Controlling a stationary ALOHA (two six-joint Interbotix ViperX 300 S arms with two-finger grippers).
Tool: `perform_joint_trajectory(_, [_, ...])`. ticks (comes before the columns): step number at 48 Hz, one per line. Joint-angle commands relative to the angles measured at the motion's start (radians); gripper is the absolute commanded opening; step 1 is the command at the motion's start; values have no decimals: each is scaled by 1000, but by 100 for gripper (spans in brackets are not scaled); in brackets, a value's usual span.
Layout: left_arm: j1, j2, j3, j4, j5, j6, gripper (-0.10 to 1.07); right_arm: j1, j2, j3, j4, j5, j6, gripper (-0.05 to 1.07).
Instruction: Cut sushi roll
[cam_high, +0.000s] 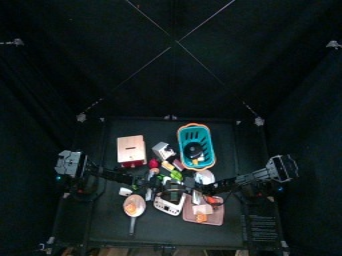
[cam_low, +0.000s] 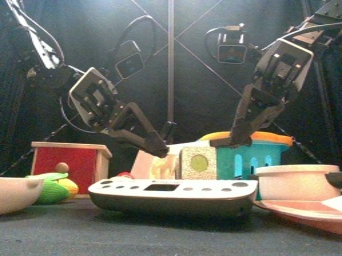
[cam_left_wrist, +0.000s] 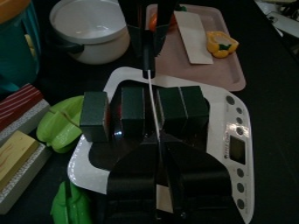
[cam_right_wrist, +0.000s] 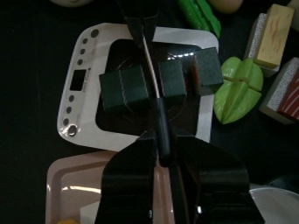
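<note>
The sushi roll lies on the white scale near the front middle of the surface, a dark block that appears divided into segments. In the left wrist view a thin dark blade runs across the roll; whether it is a knife, and which arm grips it, is hard to make out. The left gripper seems to straddle the blade. The right gripper hangs over the same roll, its jaws seemingly clamped on a long dark rod, though the jaws merge into one black mass and I cannot tell for sure.

A pink tray beside the scale carries a pale strip and a small yellow-orange piece. A white bowl stands next to it; its contents are hidden. A teal basket sits further back, with something dark inside, too small to identify. A red box stands at the left. Green toy food lies beside the scale, partly cut off. A small long-handled pan rests at front left.
</note>
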Motion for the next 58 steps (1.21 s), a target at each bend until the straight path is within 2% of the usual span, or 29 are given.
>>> perform_joint_trajectory(1, [-12, -40, -34, 2, -26, 0, 42, -8, -40, -35, -14, -5, 0, 51])
perform_joint_trajectory(23, [-61, -29, -40, 0, -31, 0, 42, 57, -41, -25, -3, -9, 2, 51])
perform_joint_trajectory(58, [-67, 5, -48, 0, -31, -2, 42, 58, -8, -2, 48, -8, 2, 51])
